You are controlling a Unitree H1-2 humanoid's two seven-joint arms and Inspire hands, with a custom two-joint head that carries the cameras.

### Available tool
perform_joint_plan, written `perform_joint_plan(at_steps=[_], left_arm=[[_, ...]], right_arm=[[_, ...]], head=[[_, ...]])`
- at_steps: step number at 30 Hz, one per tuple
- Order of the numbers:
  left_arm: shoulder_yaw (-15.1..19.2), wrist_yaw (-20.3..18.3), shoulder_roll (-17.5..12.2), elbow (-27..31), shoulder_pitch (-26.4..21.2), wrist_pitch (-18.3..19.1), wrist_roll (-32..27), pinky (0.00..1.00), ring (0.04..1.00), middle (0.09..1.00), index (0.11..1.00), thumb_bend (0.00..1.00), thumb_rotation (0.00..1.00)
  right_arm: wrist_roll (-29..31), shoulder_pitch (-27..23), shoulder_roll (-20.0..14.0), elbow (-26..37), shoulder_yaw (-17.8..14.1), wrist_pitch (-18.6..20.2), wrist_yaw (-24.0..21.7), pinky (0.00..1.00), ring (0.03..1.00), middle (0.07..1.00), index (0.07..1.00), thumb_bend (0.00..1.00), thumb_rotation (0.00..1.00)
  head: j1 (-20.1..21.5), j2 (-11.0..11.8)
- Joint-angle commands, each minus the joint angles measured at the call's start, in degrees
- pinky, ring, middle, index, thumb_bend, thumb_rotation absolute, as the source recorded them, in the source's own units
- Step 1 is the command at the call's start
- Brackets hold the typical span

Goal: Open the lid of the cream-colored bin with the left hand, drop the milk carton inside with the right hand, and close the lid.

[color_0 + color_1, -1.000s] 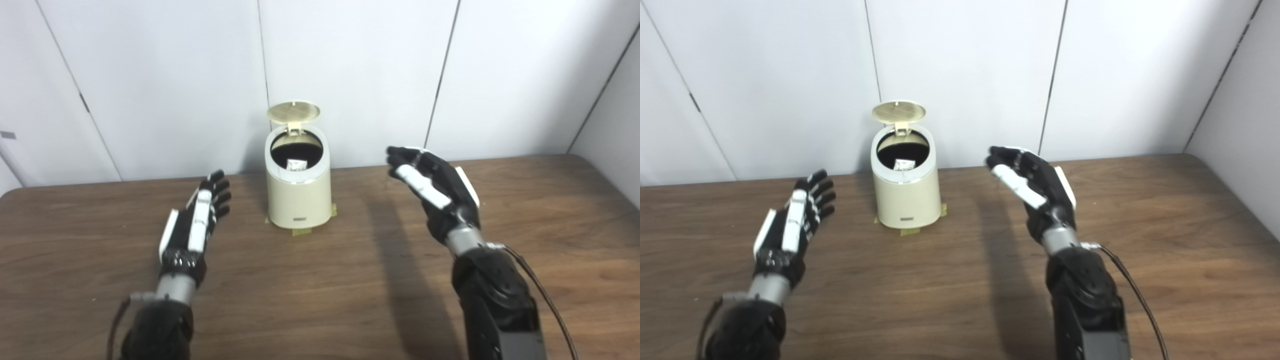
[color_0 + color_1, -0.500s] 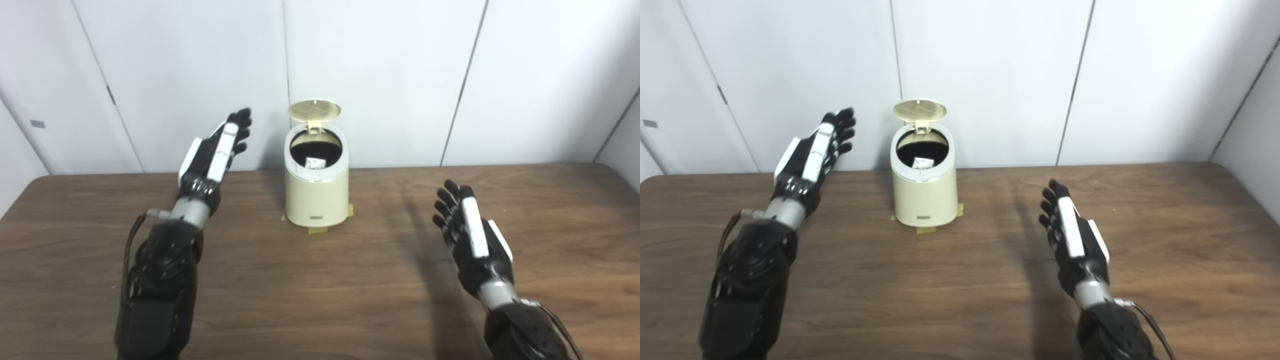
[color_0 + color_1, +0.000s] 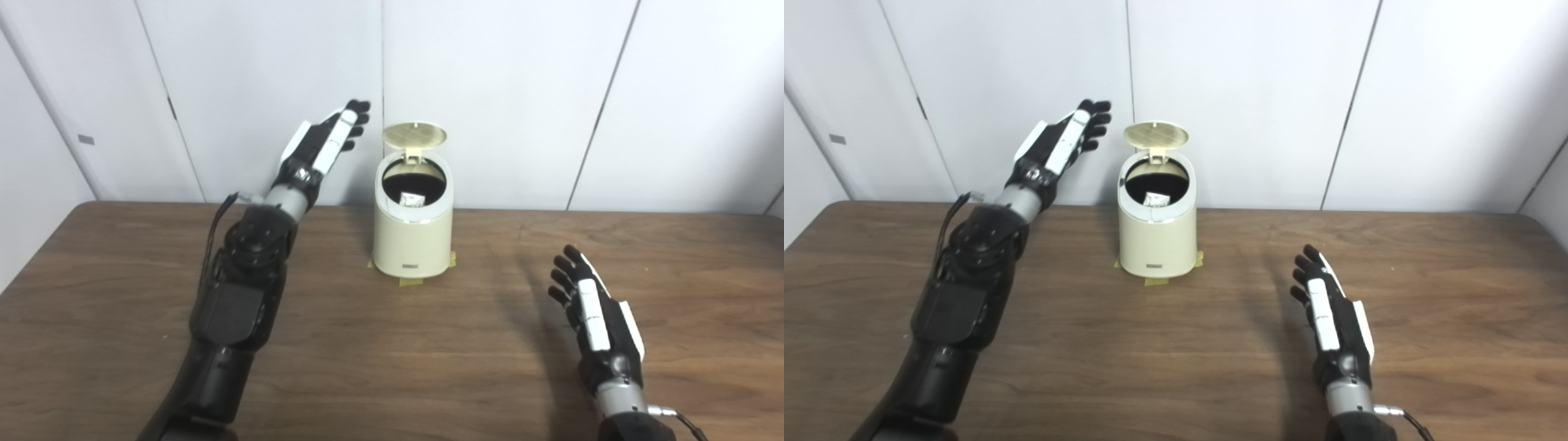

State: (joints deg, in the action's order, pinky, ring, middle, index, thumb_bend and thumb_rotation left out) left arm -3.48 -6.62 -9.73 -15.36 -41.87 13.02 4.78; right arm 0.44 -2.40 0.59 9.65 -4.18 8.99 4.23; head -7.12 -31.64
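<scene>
The cream-colored bin stands at about 12 o'clock on the wooden table, near the back edge and close to the white wall panels; its round lid is tipped up and back on the hinge, and the mouth is open; a small pale package, which I take to be the milk carton, lies inside near the front of the dark opening, though it is too small to read; strips of tape show under the bin's base at 6 o'clock and at its sides.

The left hand is raised at about 10 o'clock from the bin, beside the lid and apart from it, fingers straight and spread a little, holding nothing; the right hand sits low over the table at about 4 o'clock, well apart from the bin, fingers extended and slightly apart, empty.

Judging from this, only the closing is left; the risk is in how the left hand meets the lid; a sideways sweep could strike the rim or the hinge and shove the light bin, straining the tape; a push from behind would bring the lid down; pressing too hard at the front could tip the bin forward.
</scene>
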Motion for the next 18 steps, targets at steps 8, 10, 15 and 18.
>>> perform_joint_plan(at_steps=[8, 10, 15, 18], left_arm=[[-1.61, 0.12, -1.86, -5.50, -6.85, -8.17, 3.48, 0.89, 0.902, 0.903, 0.900, 0.51, 1.00], [-1.82, 0.09, -1.85, -5.98, -7.32, -8.23, 3.85, 0.88, 0.900, 0.902, 0.899, 0.50, 1.00], [-2.75, -0.77, -2.25, -6.64, -8.54, -7.63, 4.95, 0.89, 0.904, 0.893, 0.880, 0.50, 1.00], [-3.59, -1.27, -2.71, -6.50, -9.15, -6.94, 5.93, 0.88, 0.900, 0.878, 0.863, 0.51, 1.00]], right_arm=[[-0.61, 0.14, 1.02, -0.07, 0.81, -4.80, 0.44, 0.80, 0.869, 0.838, 0.874, 0.47, 0.88], [-0.90, 0.42, 0.97, -0.28, 1.10, -5.32, 0.36, 0.79, 0.866, 0.834, 0.878, 0.47, 0.89], [-2.11, 0.83, 0.65, -1.41, 1.79, -6.24, 0.30, 0.79, 0.847, 0.816, 0.881, 0.49, 0.93], [-1.83, 0.99, 1.04, -1.86, 1.89, -6.42, 0.22, 0.77, 0.828, 0.802, 0.877, 0.49, 0.90]], head=[[0.05, 0.34], [0.07, 0.29], [0.30, 0.20], [0.44, 0.12]])
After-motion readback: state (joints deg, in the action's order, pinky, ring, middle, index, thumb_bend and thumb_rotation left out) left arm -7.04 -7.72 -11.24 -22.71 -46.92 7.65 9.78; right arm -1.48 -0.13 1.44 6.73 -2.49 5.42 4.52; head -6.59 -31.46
